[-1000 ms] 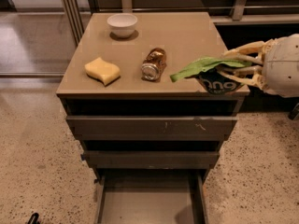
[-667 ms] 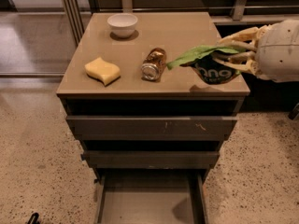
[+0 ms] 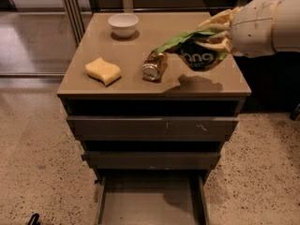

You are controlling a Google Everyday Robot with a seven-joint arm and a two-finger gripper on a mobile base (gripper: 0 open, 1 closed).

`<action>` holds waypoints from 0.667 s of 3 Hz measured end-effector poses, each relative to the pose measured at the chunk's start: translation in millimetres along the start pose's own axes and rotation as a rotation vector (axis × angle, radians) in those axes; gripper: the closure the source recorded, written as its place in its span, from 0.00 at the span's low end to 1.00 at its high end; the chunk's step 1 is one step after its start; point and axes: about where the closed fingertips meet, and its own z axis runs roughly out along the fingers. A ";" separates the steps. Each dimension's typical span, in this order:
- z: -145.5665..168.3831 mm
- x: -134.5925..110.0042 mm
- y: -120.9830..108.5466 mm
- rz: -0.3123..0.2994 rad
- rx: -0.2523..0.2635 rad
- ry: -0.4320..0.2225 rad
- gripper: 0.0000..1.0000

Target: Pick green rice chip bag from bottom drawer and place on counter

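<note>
Counter (image 3: 89, 50) seen from above and in front, read from left to right. Yellow sponge (image 3: 103, 71) lies on the tan top, well to the left of the jaws and nearer the front edge than they are. White bowl (image 3: 123, 24) stands at the back, left of the jaws and slightly farther back. Brown can (image 3: 154, 66) lies on its side just left of and below the jaws, its round end facing the front edge. Green rice chip bag (image 3: 199, 54) hangs between the jaws with its dark lettered panel towards the camera. A long green flap trails left from the jaws and crosses the far end of the can in this view; whether flap and can touch cannot be told. The bag's shadow (image 3: 194, 84) falls on the counter directly beneath the jaws, apart from the bag. Gripper (image 3: 213, 33) enters from the right edge, its pale fingers (image 3: 213, 45) clamped on the top of the bag, one above and one below the crumpled foil. Compared with a second ago, gripper and bag stand farther left and farther back: then the bag hung at the counter's right front corner, now it hangs over the right half of the top. Sponge, bowl and can keep their places. Bottom drawer (image 3: 150, 205) stands pulled out far below and left of the jaws, beneath the two upper drawers (image 3: 152, 128).
</note>
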 end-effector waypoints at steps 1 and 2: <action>24.3 4.2 -7.1 0.013 -0.030 -0.001 1.00; 33.5 18.6 -12.0 0.030 -0.033 0.020 1.00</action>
